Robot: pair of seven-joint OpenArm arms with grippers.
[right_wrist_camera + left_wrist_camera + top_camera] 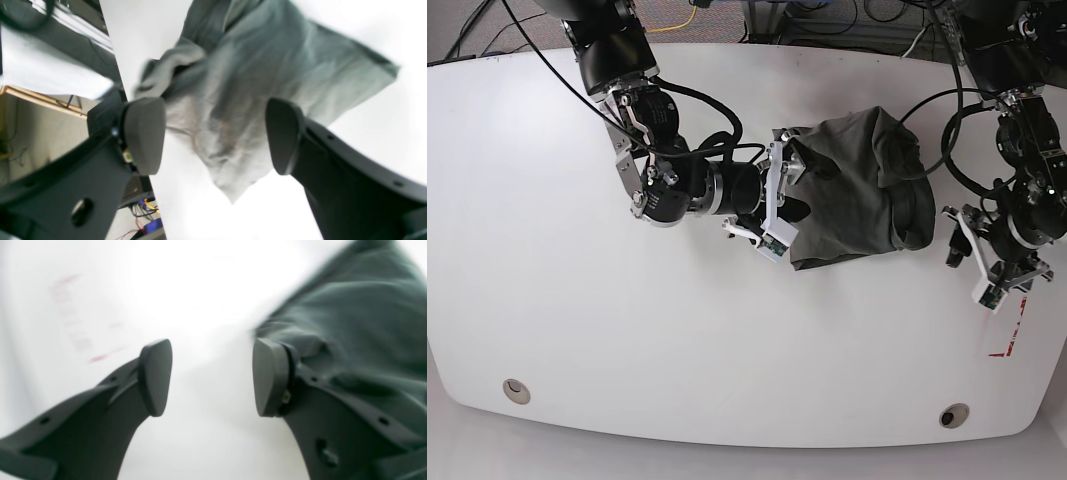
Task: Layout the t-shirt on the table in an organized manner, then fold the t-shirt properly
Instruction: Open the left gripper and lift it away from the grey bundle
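- Right gripper [779, 200]: your jaws stand apart at the shirt's edge nearest the table's left end, clamped on nothing.
- The t-shirt [857, 190]: it lies bunched and wrinkled on the table [577, 330], right of centre toward the far edge. The laying-out step looks unfinished; you will likely need to grip an edge and spread it.
- Left gripper [985, 262]: jaws apart and empty, near the right edge, just beside the cloth.

A robotics lab: white table [577, 330] with grommet holes [516, 389], red tape marks [1009, 345], loose cables [677, 20] behind.
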